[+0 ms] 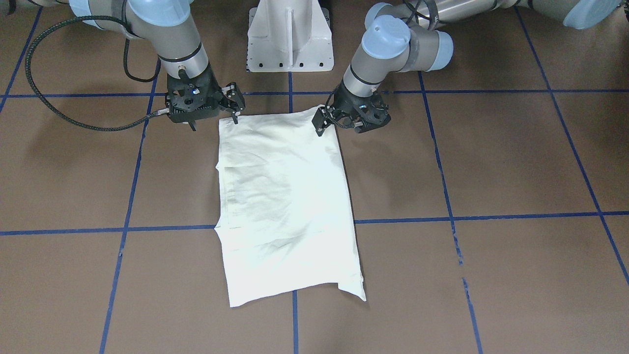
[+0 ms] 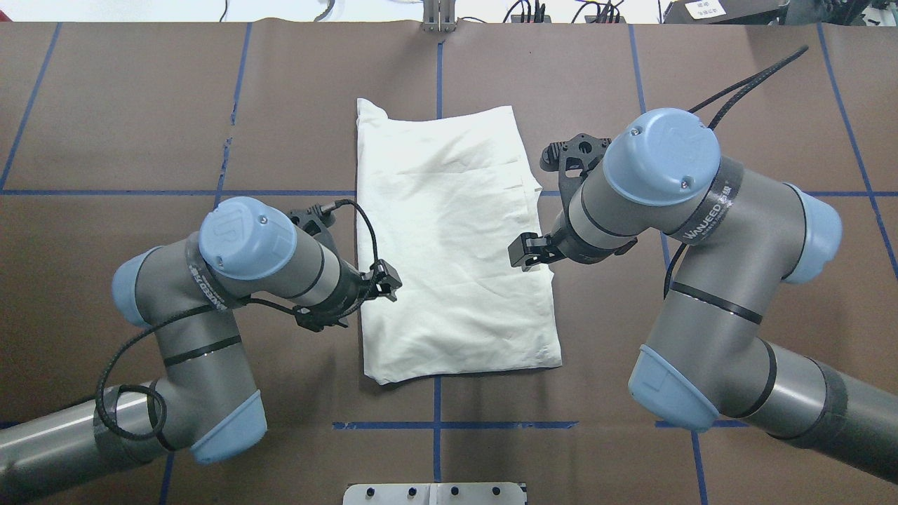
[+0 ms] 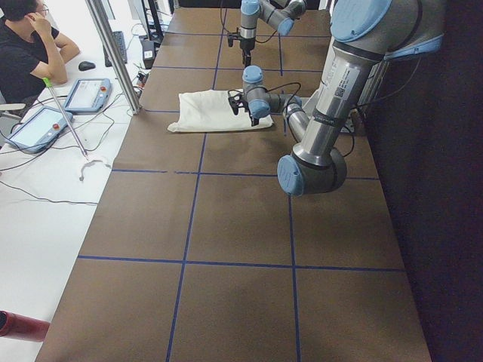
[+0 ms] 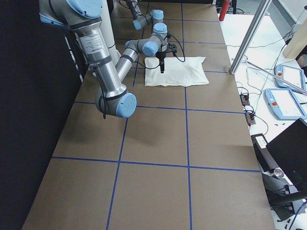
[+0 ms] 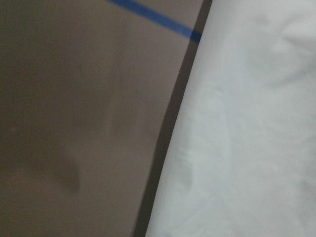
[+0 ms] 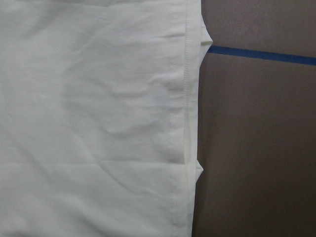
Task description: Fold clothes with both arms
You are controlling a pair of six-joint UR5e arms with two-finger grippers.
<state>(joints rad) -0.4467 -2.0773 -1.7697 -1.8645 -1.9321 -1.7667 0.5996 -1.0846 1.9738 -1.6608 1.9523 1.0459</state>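
Note:
The cream-white shirt [image 1: 285, 196] lies folded into a long rectangle on the brown table, plain side up. Its print is hidden. It also shows in the overhead view [image 2: 449, 245] and in both wrist views [image 5: 247, 138] [image 6: 98, 123]. My left gripper [image 1: 366, 125] [image 2: 312, 217] hangs just off the shirt's near corner on my left side. My right gripper [image 1: 192, 123] [image 2: 575, 151] hangs just off the shirt's edge on my right side. Neither holds cloth. Both are open.
The white pedestal base [image 1: 290, 44] stands behind the shirt's near edge. Blue tape lines [image 1: 442, 219] grid the table. An operator [image 3: 23, 53] sits beyond the far edge with control tablets [image 3: 87, 94], beside a metal post [image 3: 113, 53]. A black cable [image 1: 59, 115] loops beside my right arm.

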